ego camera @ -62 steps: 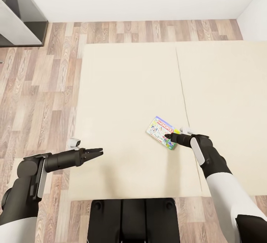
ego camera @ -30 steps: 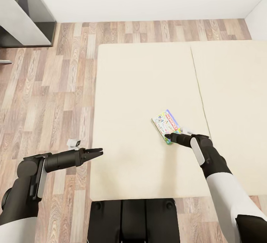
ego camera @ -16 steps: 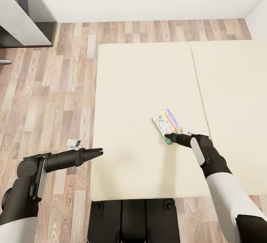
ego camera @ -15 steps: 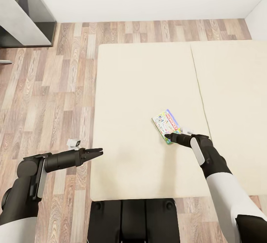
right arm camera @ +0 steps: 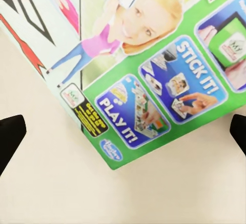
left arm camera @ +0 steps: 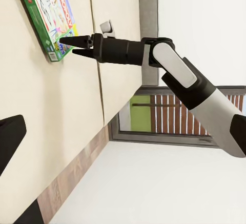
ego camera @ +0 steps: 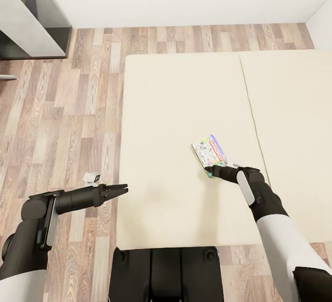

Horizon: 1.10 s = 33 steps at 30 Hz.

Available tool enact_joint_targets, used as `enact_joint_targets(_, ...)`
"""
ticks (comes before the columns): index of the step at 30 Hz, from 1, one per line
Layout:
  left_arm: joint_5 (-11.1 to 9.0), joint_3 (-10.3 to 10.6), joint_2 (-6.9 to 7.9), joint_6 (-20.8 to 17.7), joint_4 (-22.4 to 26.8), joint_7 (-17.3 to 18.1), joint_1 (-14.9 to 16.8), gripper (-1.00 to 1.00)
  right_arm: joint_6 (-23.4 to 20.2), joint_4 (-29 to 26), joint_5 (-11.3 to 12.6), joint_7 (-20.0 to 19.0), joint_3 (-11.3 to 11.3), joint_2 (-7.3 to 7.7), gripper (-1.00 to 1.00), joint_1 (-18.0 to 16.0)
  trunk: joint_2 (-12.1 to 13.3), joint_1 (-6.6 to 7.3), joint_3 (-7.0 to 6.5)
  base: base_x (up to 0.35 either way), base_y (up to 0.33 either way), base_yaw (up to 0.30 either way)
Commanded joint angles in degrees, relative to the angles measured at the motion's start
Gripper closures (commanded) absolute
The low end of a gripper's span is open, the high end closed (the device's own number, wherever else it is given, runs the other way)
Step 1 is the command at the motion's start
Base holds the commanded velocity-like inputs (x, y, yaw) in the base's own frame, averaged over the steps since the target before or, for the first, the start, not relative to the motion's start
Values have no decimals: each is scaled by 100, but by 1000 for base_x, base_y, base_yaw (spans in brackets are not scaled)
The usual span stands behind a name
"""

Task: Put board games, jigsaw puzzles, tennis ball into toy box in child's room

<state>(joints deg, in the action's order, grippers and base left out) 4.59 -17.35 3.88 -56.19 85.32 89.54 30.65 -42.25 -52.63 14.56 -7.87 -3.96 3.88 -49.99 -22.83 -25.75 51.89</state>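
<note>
Shifting slightly in the head view, the bed [ego camera: 184,108] and the board game [ego camera: 209,151] are moving while the arms are keeping their pose, so probably the base is repositioning. The right gripper [ego camera: 208,170] is hanging slightly open and empty at the box's near edge; the left gripper [ego camera: 121,188] is waiting open. The white-and-green box is lying flat.

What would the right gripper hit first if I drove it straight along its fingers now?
The near corner of the white-and-green board game lying on the bed: the right gripper points straight at it with fingers slightly parted, though the remaining gap is unclear.
</note>
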Motion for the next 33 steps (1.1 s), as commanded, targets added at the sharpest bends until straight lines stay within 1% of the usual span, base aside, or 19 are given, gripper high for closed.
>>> enact_joint_targets(1,49,-5,-1,-59,4,46,3,-100,-29,-4,-24,-38,-14,-2,-100,-2,-9,-3,6,0,21,0)
enact_joint_targets(9,44,-5,-1,-59,4,46,3,-100,-29,-2,-24,-37,-10,-2,-100,-2,-9,-3,6,0,117,0)
enact_joint_targets(19,43,-5,5,-59,3,46,3,-100,-29,-4,-24,-34,-12,-2,-100,-2,-9,-3,6,0,40,0)
enact_joint_targets(24,43,-5,7,-59,2,46,3,-100,-29,-2,-24,-34,-14,-2,-100,-2,-9,-3,6,-17,145,0)
enact_joint_targets(33,42,-5,14,-59,4,46,3,-100,-29,-7,-24,-38,-16,-2,-100,-2,-9,-3,6,-4,25,0)
